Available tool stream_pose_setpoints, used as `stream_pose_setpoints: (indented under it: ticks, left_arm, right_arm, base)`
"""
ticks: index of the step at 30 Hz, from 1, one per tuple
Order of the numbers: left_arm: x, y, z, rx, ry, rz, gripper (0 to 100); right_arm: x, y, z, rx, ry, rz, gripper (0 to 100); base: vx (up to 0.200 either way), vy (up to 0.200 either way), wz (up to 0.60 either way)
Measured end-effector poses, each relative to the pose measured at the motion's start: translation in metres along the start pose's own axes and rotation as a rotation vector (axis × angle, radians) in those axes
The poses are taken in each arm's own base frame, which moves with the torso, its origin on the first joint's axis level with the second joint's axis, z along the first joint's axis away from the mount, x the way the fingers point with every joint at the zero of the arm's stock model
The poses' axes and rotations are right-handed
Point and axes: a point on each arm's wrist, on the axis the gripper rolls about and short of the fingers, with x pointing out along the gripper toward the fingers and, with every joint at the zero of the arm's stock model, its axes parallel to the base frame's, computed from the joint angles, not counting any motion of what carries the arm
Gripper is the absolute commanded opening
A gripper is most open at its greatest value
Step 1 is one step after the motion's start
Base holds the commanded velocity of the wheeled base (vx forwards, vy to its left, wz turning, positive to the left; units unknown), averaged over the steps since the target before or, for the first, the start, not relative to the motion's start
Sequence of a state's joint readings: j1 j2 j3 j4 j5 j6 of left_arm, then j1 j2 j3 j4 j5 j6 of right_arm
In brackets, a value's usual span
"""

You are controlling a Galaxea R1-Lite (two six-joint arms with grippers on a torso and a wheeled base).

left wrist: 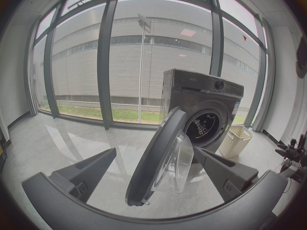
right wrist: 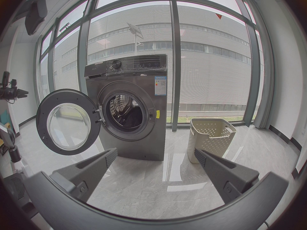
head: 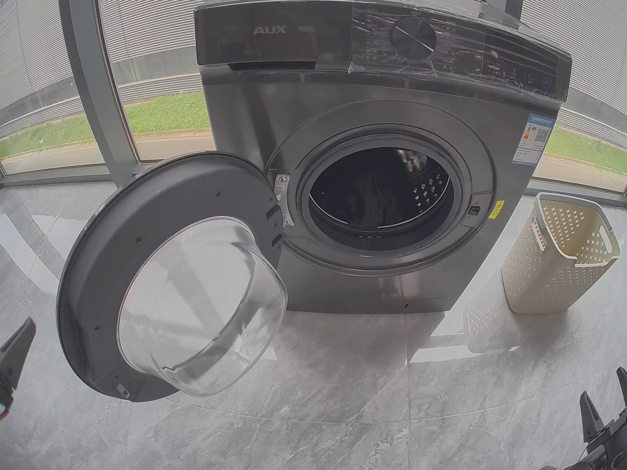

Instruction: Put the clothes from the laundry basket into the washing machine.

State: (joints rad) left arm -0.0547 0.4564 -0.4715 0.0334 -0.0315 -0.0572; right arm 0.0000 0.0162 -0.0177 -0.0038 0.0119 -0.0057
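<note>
**Clerk:** Head view first. Hazards?

**Inspector:** The washer (head: 366,99) stands on the floor with its door (head: 170,275) swung wide to the left. Dark clothes (head: 369,197) lie in the drum, low and towards the front. In my judgement, cloth close to the lip could get caught in the seal when the door is shut. The basket (head: 562,256) is upright on the floor, just beside the washer's right front corner. I see no clothes in it, so the load looks to be in.

**Clerk:** Left wrist view?

**Inspector:** The left gripper (left wrist: 154,150) has its fingers spread wide and holds nothing. The door stands edge-on ahead of it, apart from it. A careless sweep of that arm could strike the door or its glass bowl.

**Clerk:** Right wrist view?

**Inspector:** The right gripper (right wrist: 155,150) is likewise spread wide, with nothing held or touched. It faces the washer and basket from well back. A low reach on that side could tip the light basket.
</note>
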Motion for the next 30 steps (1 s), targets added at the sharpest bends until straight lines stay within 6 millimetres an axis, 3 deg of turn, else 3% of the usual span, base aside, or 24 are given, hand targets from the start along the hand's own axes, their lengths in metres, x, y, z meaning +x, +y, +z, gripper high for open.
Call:
stream_pose_setpoints:
  ticks: [8,16,22,30]
  left_arm:
    - [0.061,-0.001,0.024,0.002,0.118,-0.039,100]
    - [0.115,0.001,0.023,-0.015,0.199,-0.158,100]
    - [0.126,-0.003,0.019,-0.045,0.244,-0.359,100]
    - [0.121,-0.018,0.023,-0.036,0.237,-0.523,100]
  right_arm:
    - [0.0,0.0,0.0,0.0,0.0,0.0,100]
    - [0.0,0.0,0.0,0.0,0.0,0.0,100]
    - [0.0,0.0,0.0,0.0,0.0,0.0,100]
    - [0.0,0.0,0.0,0.0,0.0,0.0,100]
  base:
    - [0.0,0.0,0.0]
    - [0.0,0.0,0.0]
    - [0.0,0.0,0.0]
    - [0.0,0.0,0.0]
